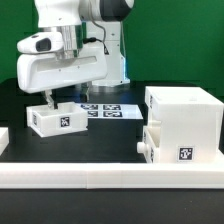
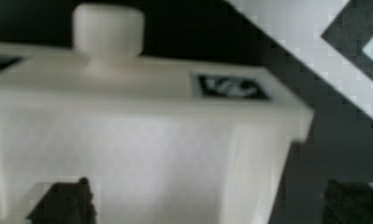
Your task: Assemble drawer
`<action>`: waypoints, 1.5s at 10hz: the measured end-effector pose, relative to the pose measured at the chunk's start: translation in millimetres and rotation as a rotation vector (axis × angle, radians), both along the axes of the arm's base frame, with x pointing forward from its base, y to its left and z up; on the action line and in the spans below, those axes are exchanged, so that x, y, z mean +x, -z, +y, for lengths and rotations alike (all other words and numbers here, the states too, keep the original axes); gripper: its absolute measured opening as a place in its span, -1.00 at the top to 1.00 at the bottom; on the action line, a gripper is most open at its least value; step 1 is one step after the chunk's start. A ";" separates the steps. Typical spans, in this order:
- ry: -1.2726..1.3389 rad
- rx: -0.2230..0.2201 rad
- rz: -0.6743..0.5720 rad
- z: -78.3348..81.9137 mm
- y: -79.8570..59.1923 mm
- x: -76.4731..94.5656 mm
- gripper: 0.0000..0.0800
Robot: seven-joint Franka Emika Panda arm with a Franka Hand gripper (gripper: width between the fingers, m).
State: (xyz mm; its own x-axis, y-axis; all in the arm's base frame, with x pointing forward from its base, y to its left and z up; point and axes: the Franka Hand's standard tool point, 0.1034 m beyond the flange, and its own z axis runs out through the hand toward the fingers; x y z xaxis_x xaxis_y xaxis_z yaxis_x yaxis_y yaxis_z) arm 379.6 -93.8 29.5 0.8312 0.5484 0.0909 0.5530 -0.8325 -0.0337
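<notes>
Drawer pieces sit split on the desk (image 1: 115,137): the tall housing (image 1: 182,118) at 3 o'clock in the exterior view, one tray (image 1: 153,147) apparently lodged low in it, and the loose tray (image 1: 56,120) at 9 o'clock, right under my claw (image 1: 54,100). Its jaws stand apart, gripping nothing. In the wrist view one fingertip (image 2: 62,203) seems to overlap the tray's body rather than clear its side. If I descend like this, I judge it could strike the rim, tilting or shoving the tray toward the marker board (image 1: 105,109).
</notes>
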 end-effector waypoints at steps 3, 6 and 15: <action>0.032 0.002 -0.004 6.3 19.6 -8.6 -0.62; 0.036 0.001 -0.008 5.6 24.7 -8.7 -0.30; 0.036 0.002 -0.007 5.6 24.8 -9.9 0.90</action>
State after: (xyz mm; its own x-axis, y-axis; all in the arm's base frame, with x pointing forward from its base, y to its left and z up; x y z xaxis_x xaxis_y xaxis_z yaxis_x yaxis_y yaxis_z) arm 369.8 -88.2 4.7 0.8500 0.5176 0.0973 0.5225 -0.8521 -0.0315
